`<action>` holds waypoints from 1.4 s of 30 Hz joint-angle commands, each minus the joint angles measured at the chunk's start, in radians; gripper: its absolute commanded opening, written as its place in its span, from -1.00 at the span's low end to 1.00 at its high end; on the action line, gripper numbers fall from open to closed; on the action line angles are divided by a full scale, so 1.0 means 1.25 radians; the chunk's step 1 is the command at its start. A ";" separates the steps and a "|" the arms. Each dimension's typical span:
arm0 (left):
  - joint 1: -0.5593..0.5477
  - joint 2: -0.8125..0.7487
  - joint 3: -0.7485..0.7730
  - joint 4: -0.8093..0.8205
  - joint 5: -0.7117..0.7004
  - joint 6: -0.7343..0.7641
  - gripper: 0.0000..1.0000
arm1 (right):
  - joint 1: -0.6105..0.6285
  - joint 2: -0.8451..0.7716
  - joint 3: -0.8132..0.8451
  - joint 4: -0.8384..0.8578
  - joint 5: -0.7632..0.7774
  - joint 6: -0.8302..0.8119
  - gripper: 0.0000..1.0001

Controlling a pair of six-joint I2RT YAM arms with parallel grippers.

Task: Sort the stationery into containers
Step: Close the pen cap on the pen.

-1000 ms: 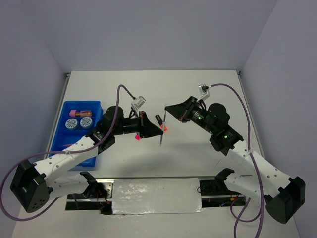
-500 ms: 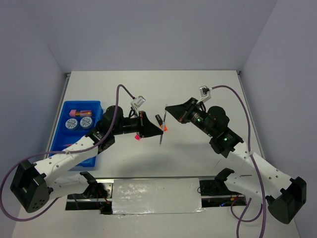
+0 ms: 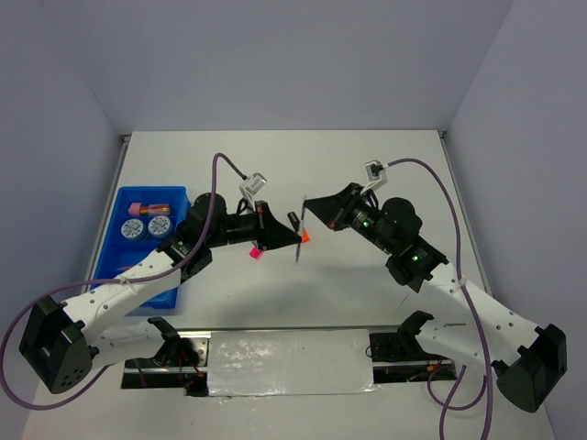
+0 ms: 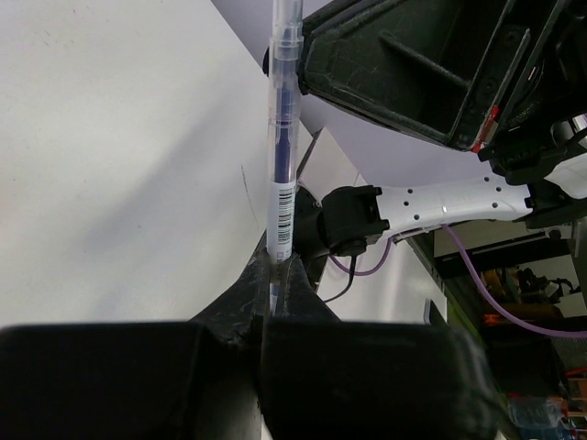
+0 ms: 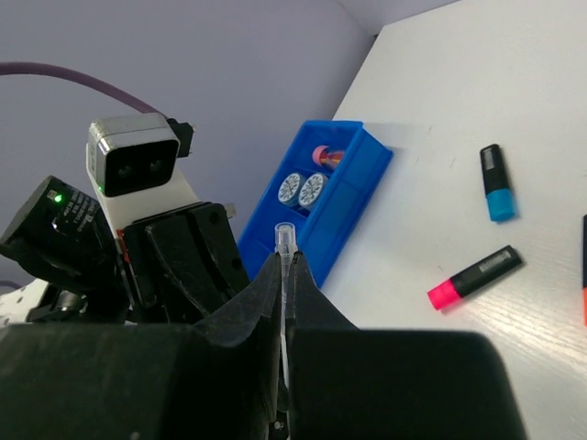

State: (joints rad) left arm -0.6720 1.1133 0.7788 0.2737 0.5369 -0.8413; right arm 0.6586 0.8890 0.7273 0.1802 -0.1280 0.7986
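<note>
A thin clear pen with blue ink (image 4: 280,174) is held roughly level above mid-table (image 3: 301,229). My left gripper (image 4: 272,268) (image 3: 297,238) is shut on its nearer part. My right gripper (image 5: 285,261) (image 3: 306,201) is shut on its clear far end (image 5: 285,236), so both hold the one pen. On the table below lie a blue-ended highlighter (image 5: 496,183), a pink-ended one (image 5: 474,276) (image 3: 254,252) and an orange-ended one (image 3: 305,237). The blue tray (image 3: 154,191) (image 5: 353,197) at the left holds two patterned rolls (image 3: 145,227) (image 5: 303,190) and a pink cylinder (image 3: 138,207).
The tray sits along the table's left edge, partly under my left forearm (image 3: 138,275). Purple cables (image 3: 431,170) loop above both wrists. A shiny plate (image 3: 289,362) lies between the arm bases at the near edge.
Both grippers have barely moved, with the pen between them. Neither grip has changed.
</note>
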 commanded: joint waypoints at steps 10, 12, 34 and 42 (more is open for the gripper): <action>0.049 0.008 0.221 -0.035 0.007 0.144 -1.00 | 0.073 0.039 0.007 0.010 -0.088 -0.010 -1.00; 0.050 0.013 0.242 -0.081 0.020 0.178 -1.00 | 0.074 0.034 0.027 -0.014 -0.081 -0.030 -1.00; 0.049 -0.060 0.215 -0.163 0.085 0.219 -1.00 | -0.042 0.054 0.120 0.214 -0.460 -0.183 0.28; 0.049 -0.055 0.200 -0.109 0.120 0.185 -1.00 | -0.040 0.099 0.153 0.184 -0.412 -0.192 0.15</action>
State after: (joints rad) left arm -0.6094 1.0637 1.0328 0.0479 0.6380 -0.5884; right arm 0.6083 1.0084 0.8574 0.3725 -0.6571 0.5709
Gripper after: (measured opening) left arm 0.044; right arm 0.582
